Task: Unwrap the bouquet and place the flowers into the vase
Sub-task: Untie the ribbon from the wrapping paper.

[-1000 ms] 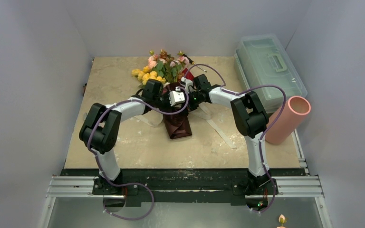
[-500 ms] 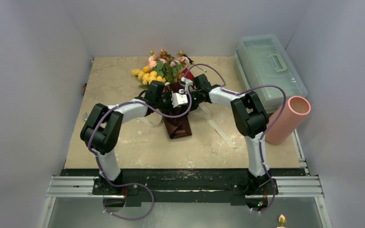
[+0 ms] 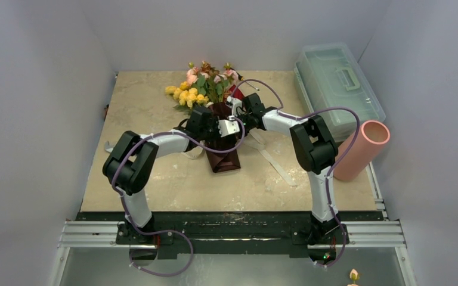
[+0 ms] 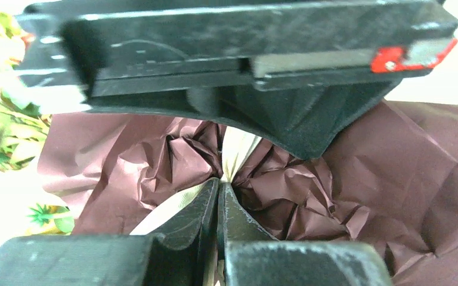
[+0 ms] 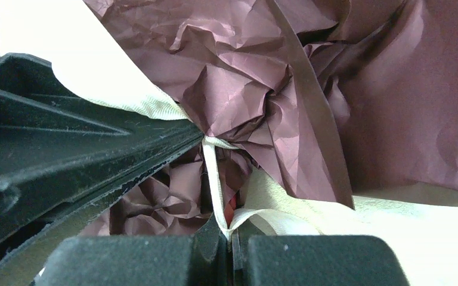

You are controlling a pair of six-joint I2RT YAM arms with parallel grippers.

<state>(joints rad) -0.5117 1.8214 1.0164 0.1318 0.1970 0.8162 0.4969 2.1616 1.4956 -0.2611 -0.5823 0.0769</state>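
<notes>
Bouquet place: the bouquet (image 3: pixel 217 128) is lying on the counter (image 3: pixel 149 101), around the middle and a little toward the far edge.
Bouquet axis: its long axis is running from the near edge to the far edge.
Bouquet heading: the flowers (image 3: pixel 203 86) are pointing at the far edge and fanning out pink, yellow and orange; the wrapped stem end is pointing back at the near edge.
Wrapping: the dark red paper (image 4: pixel 358 173) is crinkling into a tight waist where the cream ribbon (image 5: pixel 214 179) is crossing it.
Ribbon tails: two loose cream lengths are trailing over the counter from the waist, one toward the near-left corner and a longer one toward the near-right corner.
Left fingers: the left fingers (image 4: pixel 212 202) are pressing together at the waist from the left side, and a strip of ribbon is running in between their tips, so they are pinching the ribbon.
Right fingers: the right fingers (image 5: pixel 220 235) are clenching a thin strand of the ribbon, which is stretching from their tips up to the knot at the waist.
Arms: both arms are reaching in from the near edge and meeting over the waist of the bouquet.
Vase: the vase (image 3: pixel 361 149) is standing at the right edge of the counter, well apart from the bouquet, with its open mouth facing up.
Box: a clear greenish box (image 3: pixel 337 83) with a handle is sitting by the far-right corner, just beyond the vase.
</notes>
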